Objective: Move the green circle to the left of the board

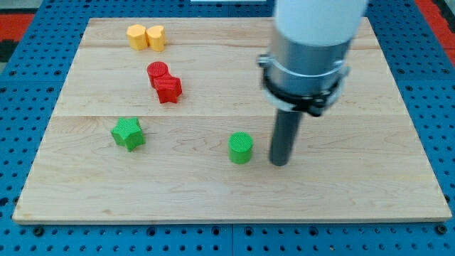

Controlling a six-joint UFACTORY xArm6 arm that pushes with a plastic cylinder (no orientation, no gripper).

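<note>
no readable text anywhere tbh, no labels or numbers on the wooden board (213, 192), nothing printed on the coloured blocks, no brand or marking on the arm's grey collar (306, 67)

Blocks on board: six in all.

- Green, two: one circle (241, 148), one star (128, 133).
- Red, two: one circle (157, 72), one star (169, 89), touching each other.
- Yellow, two: one hexagon (136, 36), one block (156, 37) of a shape that cannot be made out, touching each other.

Board (370, 192): one, wooden.

Rod: one, with my tip (280, 163).
</note>
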